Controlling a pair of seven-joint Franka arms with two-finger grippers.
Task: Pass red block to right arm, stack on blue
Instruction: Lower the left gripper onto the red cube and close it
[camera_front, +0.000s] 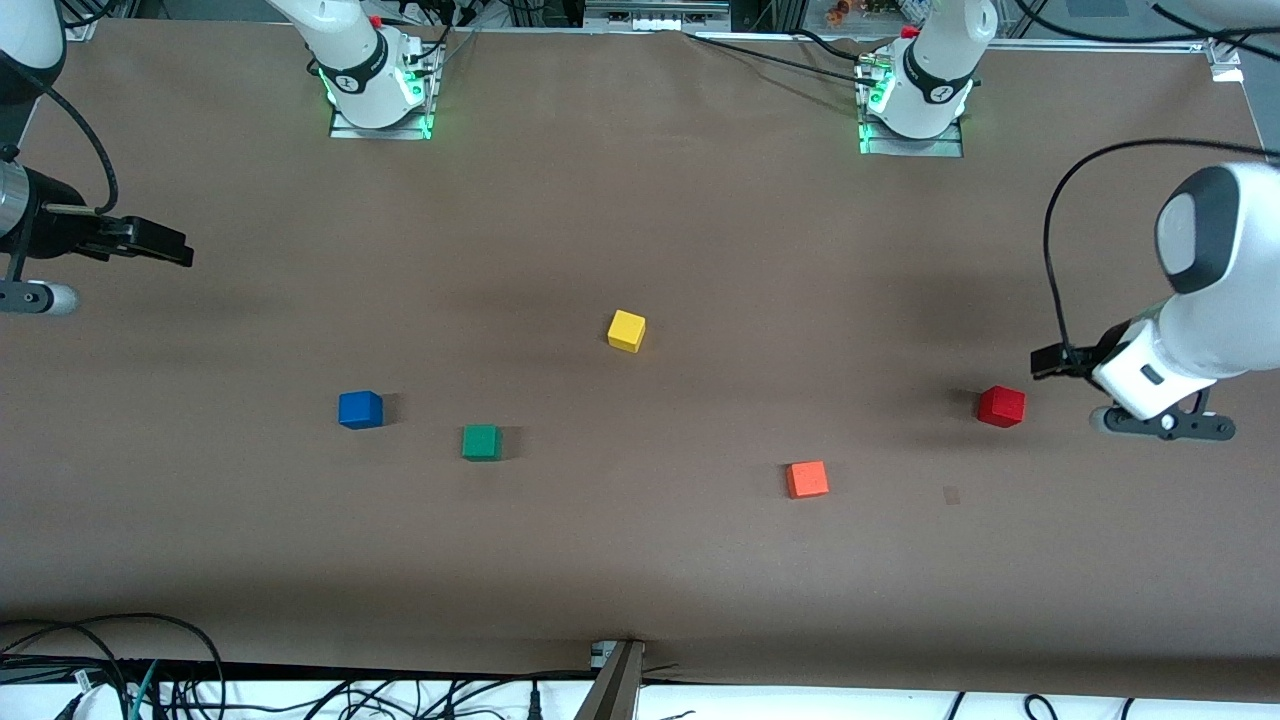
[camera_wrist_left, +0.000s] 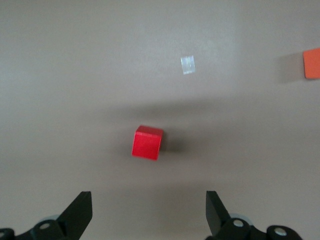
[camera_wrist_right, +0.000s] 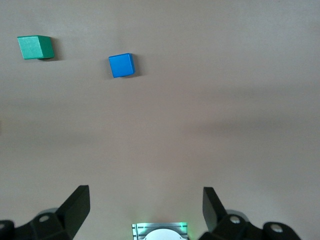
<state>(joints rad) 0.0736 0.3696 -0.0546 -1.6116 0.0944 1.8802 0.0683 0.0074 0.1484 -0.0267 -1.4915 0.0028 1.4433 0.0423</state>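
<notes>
Clearly nothing is done: I see both tools, left tool (camera_wrist_left: 148, 212) and right tool (camera_wrist_right: 146, 210), gaping and empty, the small deep-red cube (camera_front: 1001, 406) unlifted at the frame's right, the small solid blue cube (camera_front: 360, 409) bare.

Yellow cube (camera_front: 626, 330), green cube (camera_front: 481, 442), orange cube (camera_front: 806, 479)
</notes>
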